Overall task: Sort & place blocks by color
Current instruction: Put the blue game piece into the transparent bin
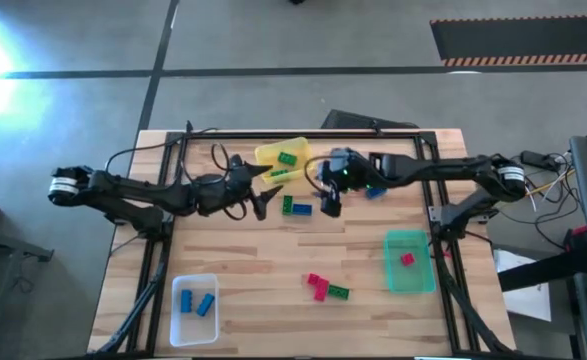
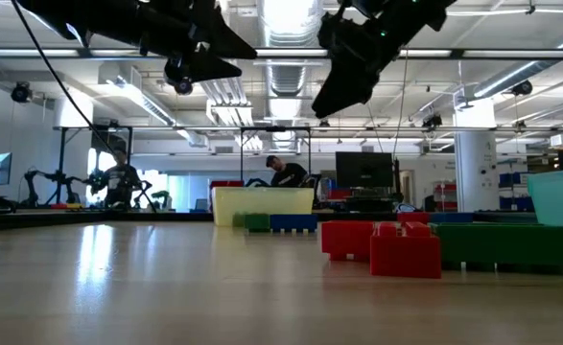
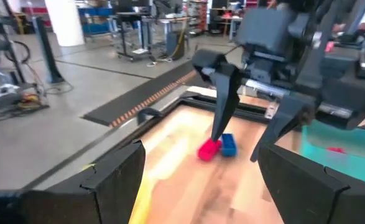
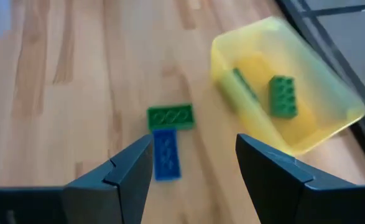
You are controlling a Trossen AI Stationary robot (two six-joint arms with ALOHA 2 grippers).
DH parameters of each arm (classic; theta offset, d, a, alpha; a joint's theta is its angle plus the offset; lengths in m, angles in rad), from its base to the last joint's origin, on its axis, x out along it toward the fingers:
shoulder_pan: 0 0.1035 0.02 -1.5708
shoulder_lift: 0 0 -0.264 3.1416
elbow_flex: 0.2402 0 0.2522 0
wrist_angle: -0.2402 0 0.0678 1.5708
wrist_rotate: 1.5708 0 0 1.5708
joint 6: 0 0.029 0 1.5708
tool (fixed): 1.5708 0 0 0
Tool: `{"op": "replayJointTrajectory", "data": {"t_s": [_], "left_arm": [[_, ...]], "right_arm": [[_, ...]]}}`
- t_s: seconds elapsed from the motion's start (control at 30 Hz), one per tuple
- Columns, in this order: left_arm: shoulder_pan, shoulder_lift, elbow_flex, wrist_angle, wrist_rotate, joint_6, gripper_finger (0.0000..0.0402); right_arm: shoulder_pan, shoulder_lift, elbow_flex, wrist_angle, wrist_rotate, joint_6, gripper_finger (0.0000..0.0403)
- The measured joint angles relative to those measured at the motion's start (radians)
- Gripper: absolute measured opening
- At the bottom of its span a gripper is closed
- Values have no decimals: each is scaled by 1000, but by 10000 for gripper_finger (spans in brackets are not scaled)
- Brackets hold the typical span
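Wooden table (image 1: pixel 243 255), busy workshop beyond

hidden: blue block (image 1: pixel 375 191) mostly under right arm | cut off: green bin (image 2: pixel 561 206), frame edge

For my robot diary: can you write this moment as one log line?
right gripper: jaws open above blue block | green block: touching it | left gripper: open, empty

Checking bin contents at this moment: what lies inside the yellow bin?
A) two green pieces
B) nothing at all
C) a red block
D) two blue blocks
A: the right wrist view shows two green pieces lying inside the yellow bin, and the high view shows the same green pieces in it.
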State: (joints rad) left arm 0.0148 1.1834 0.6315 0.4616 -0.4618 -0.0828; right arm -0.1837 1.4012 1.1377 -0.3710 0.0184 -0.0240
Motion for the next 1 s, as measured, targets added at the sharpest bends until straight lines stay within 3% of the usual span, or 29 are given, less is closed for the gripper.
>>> {"op": "replayJointTrajectory", "data": {"t_s": [0.23,0.47,1.0], "left_arm": [[-47,37,2,0,10,-57,293],[-64,43,3,1,14,-72,293],[-64,43,5,1,13,-68,293]], "right_arm": [[78,-45,-193,216,0,-17,219],[98,0,-322,428,8,12,221],[85,272,-260,513,87,1,314]]}}
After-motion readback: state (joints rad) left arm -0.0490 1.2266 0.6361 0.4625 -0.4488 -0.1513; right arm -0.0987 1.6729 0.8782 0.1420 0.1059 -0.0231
